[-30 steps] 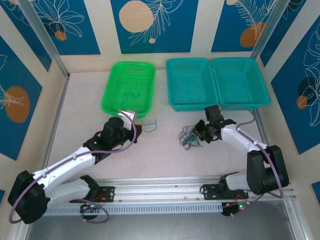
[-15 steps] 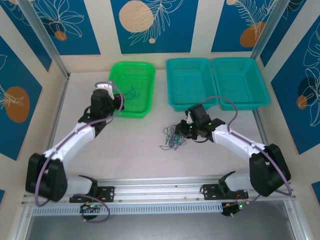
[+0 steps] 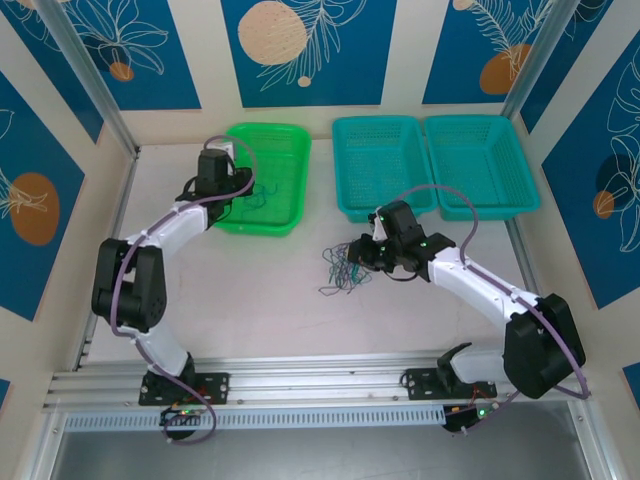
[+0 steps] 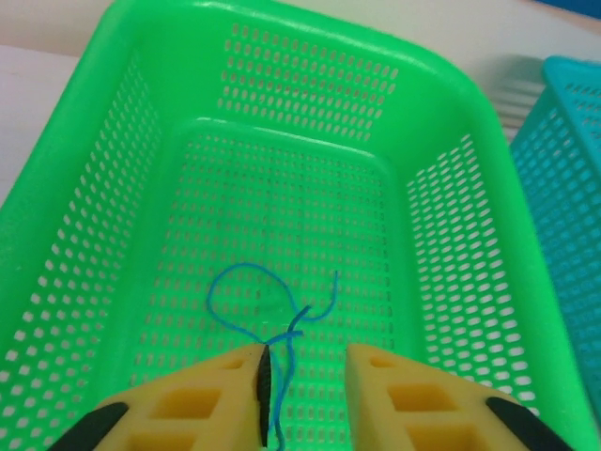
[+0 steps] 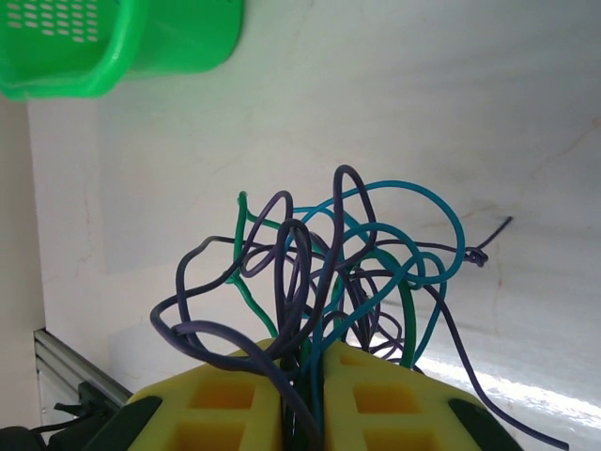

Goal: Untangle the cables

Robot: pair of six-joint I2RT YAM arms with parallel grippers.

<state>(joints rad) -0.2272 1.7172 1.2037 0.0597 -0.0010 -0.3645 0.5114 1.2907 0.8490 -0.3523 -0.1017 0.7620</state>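
Clearly the right jaws are pressed together on a tangle of cables [image 5: 310, 272], its dark blue, green and teal loops fanning out over the table [image 5: 423, 94]; the left jaws stand spread above a blue cable [image 4: 287, 334] lying in the green basket [image 4: 310, 80]. One strand runs along one jaw's inner face and might snag and drag out on withdrawal

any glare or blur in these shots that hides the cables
Right wrist: cables sharp, one bright glare streak on the table at lower right. Left wrist: evenly lit, blue cable crisp against the basket. Top external: no glare, but strands too small to tell apart.
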